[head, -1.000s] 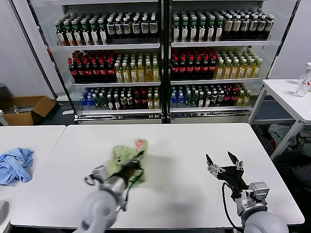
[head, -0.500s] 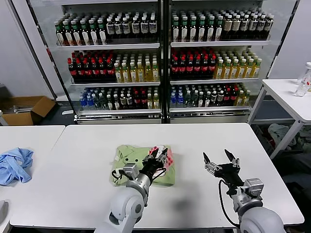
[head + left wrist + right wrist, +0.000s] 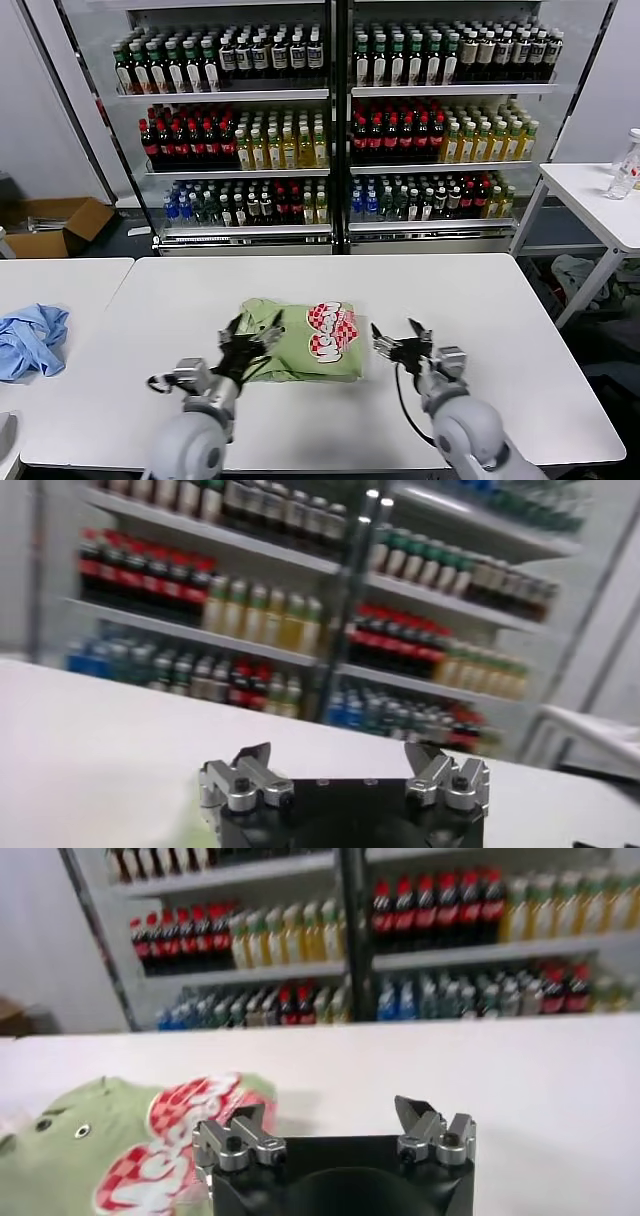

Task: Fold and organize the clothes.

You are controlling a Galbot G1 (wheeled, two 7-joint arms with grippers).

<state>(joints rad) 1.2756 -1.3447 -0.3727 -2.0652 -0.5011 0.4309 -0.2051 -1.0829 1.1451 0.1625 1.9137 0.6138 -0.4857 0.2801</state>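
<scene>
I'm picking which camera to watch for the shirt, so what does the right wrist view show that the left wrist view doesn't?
Only the right wrist view shows the light green T-shirt with its red-and-white checkered print, lying on the white table beside the open right gripper. Only the left wrist view shows the open left gripper, empty, with no clear sight of the shirt. Both show the bottle shelves behind the table.

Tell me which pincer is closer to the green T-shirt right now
Left. The left pincer is open, over the green T-shirt at its near left edge. The right pincer is open too, just off the shirt's right edge above bare table.
</scene>
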